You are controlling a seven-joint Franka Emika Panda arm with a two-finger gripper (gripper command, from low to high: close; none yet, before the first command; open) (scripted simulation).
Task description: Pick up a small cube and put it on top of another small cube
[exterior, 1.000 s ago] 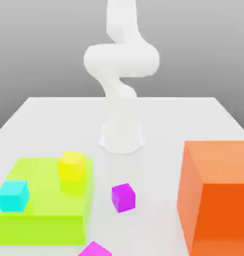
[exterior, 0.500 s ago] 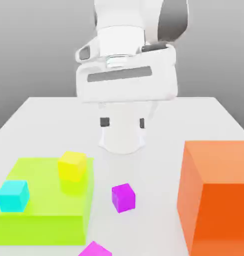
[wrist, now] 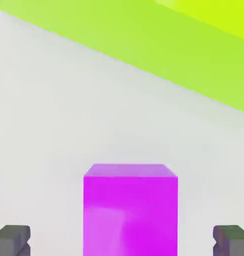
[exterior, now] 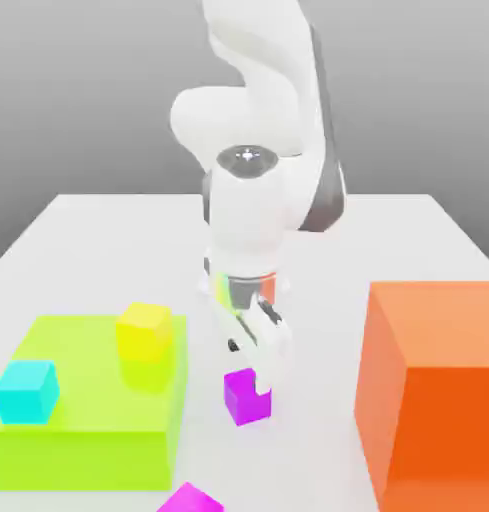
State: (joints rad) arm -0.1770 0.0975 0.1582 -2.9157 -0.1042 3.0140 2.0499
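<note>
Now my gripper (wrist: 122, 242) hangs wide open, holding nothing, with the small cube (wrist: 130, 210) directly beneath it, between the fingertips (wrist: 13, 240) on the surface (wrist: 54, 125); if I close off-centre, one finger could nudge the cube askew; the hand view shows that straddle, the exterior view shows the yellow cube (exterior: 144, 331) off to one side on the green block (exterior: 88, 415).

No readable text, labels or numbers anywhere.

You see a white table (exterior: 98, 235) bearing a lime slab (exterior: 83, 440), orange block (exterior: 438, 390), small cube (exterior: 243, 400), and pinker cube (exterior: 191, 498).
</note>
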